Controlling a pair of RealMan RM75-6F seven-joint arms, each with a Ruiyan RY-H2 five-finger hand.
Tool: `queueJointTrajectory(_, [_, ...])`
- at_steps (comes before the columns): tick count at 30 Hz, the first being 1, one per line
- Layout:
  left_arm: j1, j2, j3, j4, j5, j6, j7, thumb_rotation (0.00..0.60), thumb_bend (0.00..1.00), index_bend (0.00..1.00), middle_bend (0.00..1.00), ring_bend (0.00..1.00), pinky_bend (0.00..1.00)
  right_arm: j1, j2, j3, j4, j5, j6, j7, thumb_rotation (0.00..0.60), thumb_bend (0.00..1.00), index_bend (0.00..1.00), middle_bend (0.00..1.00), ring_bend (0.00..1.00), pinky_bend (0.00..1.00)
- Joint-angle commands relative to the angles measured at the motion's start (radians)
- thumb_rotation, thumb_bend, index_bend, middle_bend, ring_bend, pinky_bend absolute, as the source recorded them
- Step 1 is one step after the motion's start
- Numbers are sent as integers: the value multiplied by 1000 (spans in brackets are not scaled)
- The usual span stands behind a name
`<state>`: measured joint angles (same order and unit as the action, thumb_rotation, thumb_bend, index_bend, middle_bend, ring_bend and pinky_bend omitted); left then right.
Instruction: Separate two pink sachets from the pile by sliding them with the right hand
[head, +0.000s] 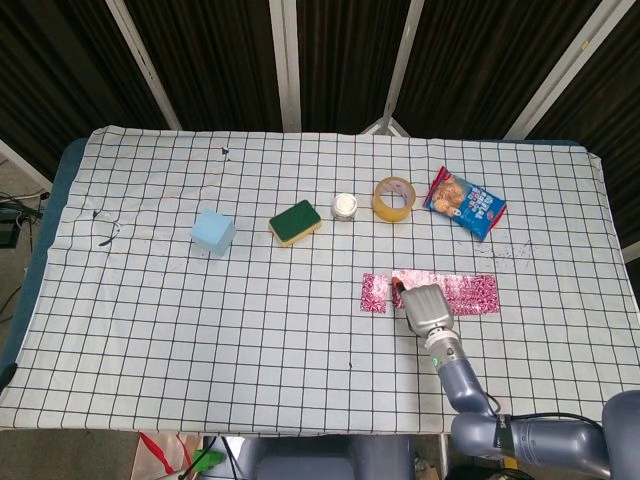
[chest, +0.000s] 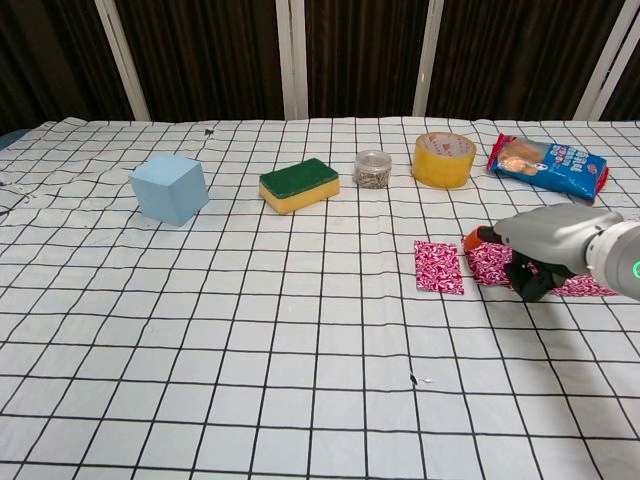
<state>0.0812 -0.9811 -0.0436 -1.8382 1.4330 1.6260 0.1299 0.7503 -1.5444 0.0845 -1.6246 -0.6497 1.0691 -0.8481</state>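
Observation:
One pink sachet (head: 374, 293) (chest: 438, 266) lies flat on its own, a small gap left of the pile of pink sachets (head: 468, 292) (chest: 584, 286). My right hand (head: 427, 308) (chest: 548, 238) is palm down over the pile's left end. Its dark fingertips (chest: 530, 284) touch the sachet at that end, and an orange thumb tip shows at its left side. It grips nothing. The hand hides the pile's left part in the head view. My left hand appears in neither view.
Along the back stand a light blue cube (head: 213, 233), a green and yellow sponge (head: 295, 222), a small jar (head: 344, 207), a yellow tape roll (head: 394, 199) and a blue snack bag (head: 465, 203). A checked cloth (head: 200, 330) covers the table.

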Motion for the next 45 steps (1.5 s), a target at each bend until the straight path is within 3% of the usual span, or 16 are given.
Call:
queueJointTrajectory(1, [-1,0,0,-1,-2,-1,3,600,324,161,0,0,101,1,-3,-4,6,2,-4,3,600,785,146,796,733,495])
queueJointTrajectory(18, [0,1,0,-2,0,-1,2,600,325,161,0,0,101,-10,4,-32,8,8,-1,20,600,786,153,796,733,495])
queueJointTrajectory(34, [0,1,3,-4,7,-1,2,600,325,161,0,0,101,-52,12,-76,-41,-58,41,55,600,785,153,795,732,495])
queueJointTrajectory(45, [-1,3,1,-2,4,-2,-6,600,325,162,0,0,101,-60,15,-73,-58,-81,59,62,600,785,153,795,732,495])
